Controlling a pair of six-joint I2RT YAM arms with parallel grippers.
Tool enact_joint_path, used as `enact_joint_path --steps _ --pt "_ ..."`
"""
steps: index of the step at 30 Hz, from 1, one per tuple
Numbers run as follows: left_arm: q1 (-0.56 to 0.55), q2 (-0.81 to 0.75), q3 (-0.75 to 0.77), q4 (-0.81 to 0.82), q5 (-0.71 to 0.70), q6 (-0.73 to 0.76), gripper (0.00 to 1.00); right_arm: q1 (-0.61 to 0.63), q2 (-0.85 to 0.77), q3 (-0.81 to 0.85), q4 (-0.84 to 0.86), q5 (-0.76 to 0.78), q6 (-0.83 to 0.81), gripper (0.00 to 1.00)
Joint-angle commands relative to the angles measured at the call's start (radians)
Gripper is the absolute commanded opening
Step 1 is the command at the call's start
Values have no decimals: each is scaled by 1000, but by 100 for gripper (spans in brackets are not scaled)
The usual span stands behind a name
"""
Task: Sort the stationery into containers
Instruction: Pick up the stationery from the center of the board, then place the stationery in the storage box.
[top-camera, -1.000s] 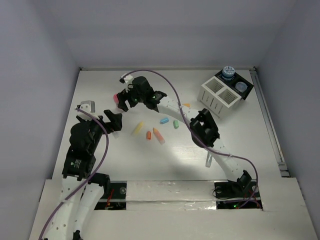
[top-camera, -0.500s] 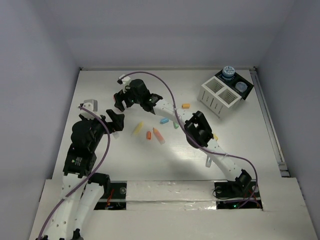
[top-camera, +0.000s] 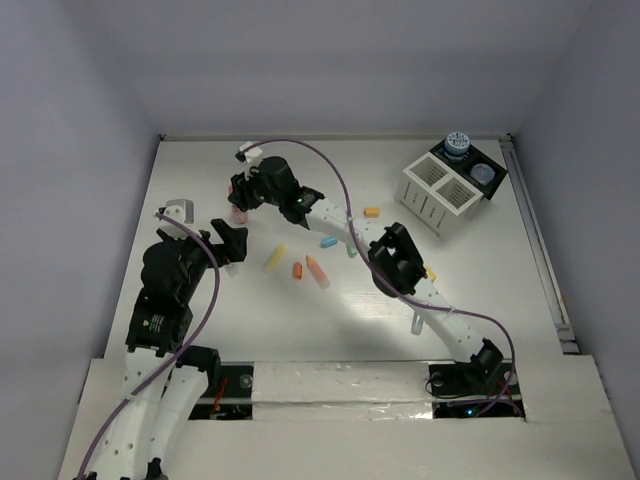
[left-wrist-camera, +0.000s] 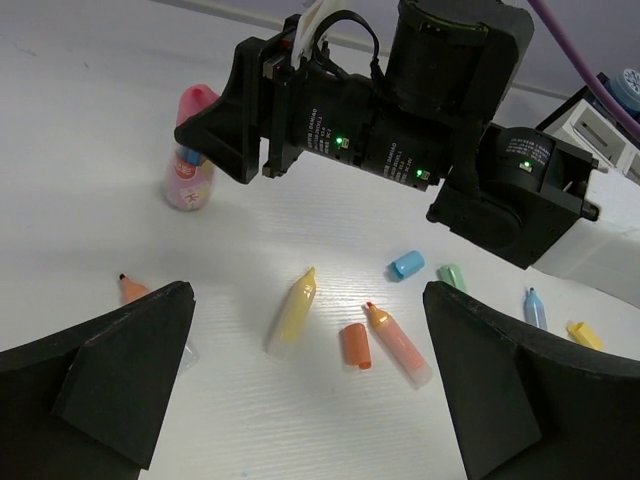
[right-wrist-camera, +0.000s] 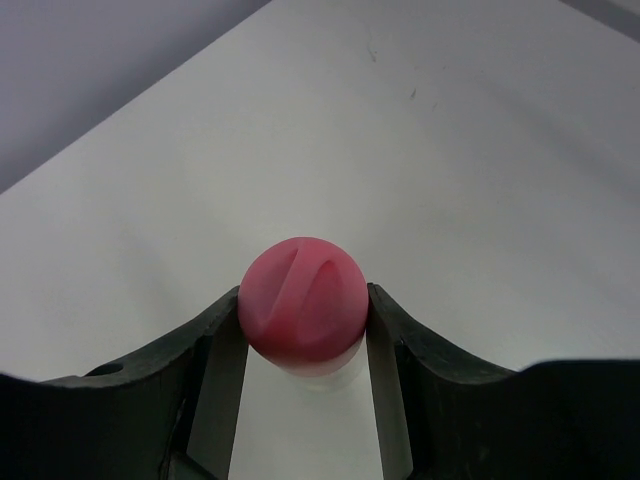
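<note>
The pink-capped bottle (left-wrist-camera: 190, 150) stands upright on the tabletop (top-camera: 470, 280), in the far left part, and my right hand (right-wrist-camera: 305, 300) is closed on its round cap, one finger pressed against each side.

Nearer to me lie a yellow stick (left-wrist-camera: 292, 312), a short orange piece (left-wrist-camera: 355, 345) and an orange-tipped marker (left-wrist-camera: 398, 345), close together in a loose row. A blue piece (left-wrist-camera: 407, 264) and a green piece (left-wrist-camera: 453, 277) lie just beyond them. A pale-blue stick (left-wrist-camera: 535, 308) and a small yellow piece (left-wrist-camera: 582, 334) lie further to the right.

My left hand (left-wrist-camera: 308, 295) hangs over this scatter with its fingers spread as wide as they go, gripping nothing.

Well apart, at the far right corner, sits the white slatted box (top-camera: 435, 195), joined to the black tray (top-camera: 492, 188), which holds a blue-patterned pot (top-camera: 457, 146) and a grey cup (top-camera: 483, 172).
</note>
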Motion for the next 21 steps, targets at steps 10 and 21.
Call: enact_joint_path --steps 10,21 --pt "6 20 23 55 65 9 99 -82 -681 -584 284 277 -42 18" --pt "6 32 18 69 122 11 99 -496 -1065 -963 135 387 -17 16"
